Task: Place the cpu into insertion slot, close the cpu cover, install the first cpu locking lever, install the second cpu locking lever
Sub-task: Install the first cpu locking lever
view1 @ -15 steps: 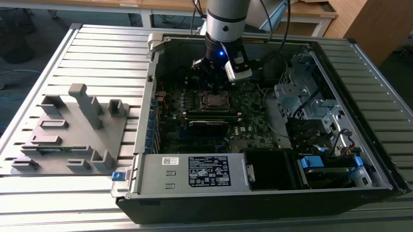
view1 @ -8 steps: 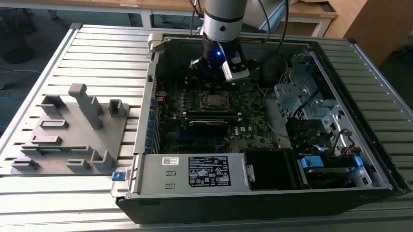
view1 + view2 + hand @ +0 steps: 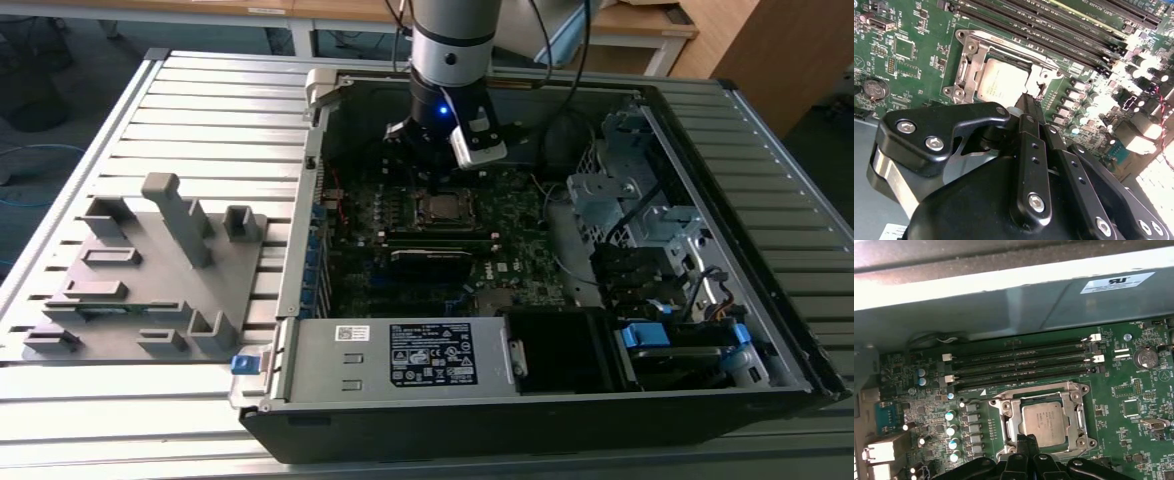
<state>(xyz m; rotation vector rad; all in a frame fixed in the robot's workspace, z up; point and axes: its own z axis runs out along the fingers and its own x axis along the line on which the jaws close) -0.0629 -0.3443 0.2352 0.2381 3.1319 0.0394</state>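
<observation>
The cpu [image 3: 1043,419] [image 3: 1001,82] lies flat in the insertion slot [image 3: 997,403] on the green motherboard, its dull silver top showing. The cpu cover [image 3: 1074,412] [image 3: 970,67] lies down around it as a silver frame. My gripper [image 3: 1027,440] [image 3: 1026,102] is shut with nothing between its black fingers. Its tip hovers at the socket's edge, right beside the chip. In the exterior view the gripper [image 3: 429,165] hangs inside the open computer case, just behind the cpu [image 3: 439,208]. I cannot make out how the locking levers stand.
Black memory slots [image 3: 1019,362] run alongside the socket, and the case wall [image 3: 1004,315] rises beyond them. A power supply [image 3: 400,355] fills the case's near end. Drive bays [image 3: 641,220] stand at the exterior view's right. A grey fixture plate [image 3: 134,270] lies on the table at its left.
</observation>
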